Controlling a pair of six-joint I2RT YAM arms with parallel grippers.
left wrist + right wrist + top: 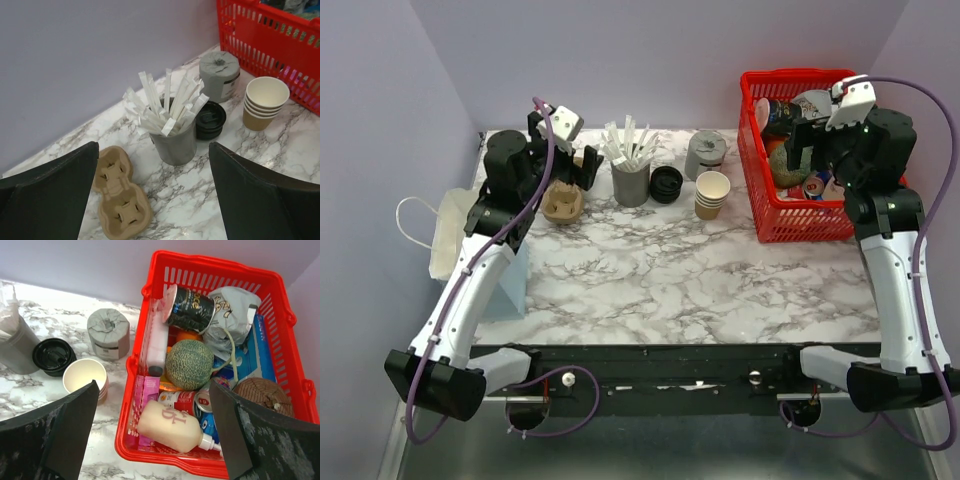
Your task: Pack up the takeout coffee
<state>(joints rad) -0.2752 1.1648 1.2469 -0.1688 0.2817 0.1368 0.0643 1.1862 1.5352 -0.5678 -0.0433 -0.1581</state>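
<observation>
Left wrist view: the left gripper [154, 160] frames the shot. Its dark matte fingers [50, 197] are spread wide with nothing between them. Beyond, on the marble table [285, 150]: a moulded-pulp cup carrier [120, 197], a grey tumbler [175, 145] bristling with paper-wrapped straws [165, 100], a stack of black lids [210, 119], a stack of lidless paper cups [266, 102] and a grey wrapped roll [219, 75]. The supplies run in a row near the back wall, probably laid out within this arm's reach.

Right wrist view: the right gripper [154, 390] is likewise wide open and empty, poised above the near rim of the red basket [210, 265]. The basket is lattice plastic, crowded with a netted melon [189, 364], a smooth cream bottle [172, 426] and other groceries.

Top view: a white handled bag [445, 235] stands at the table's left edge, likely the packing target. Takeout coffee: no lidded kraft cup shows in any view, so its location cannot be told.
</observation>
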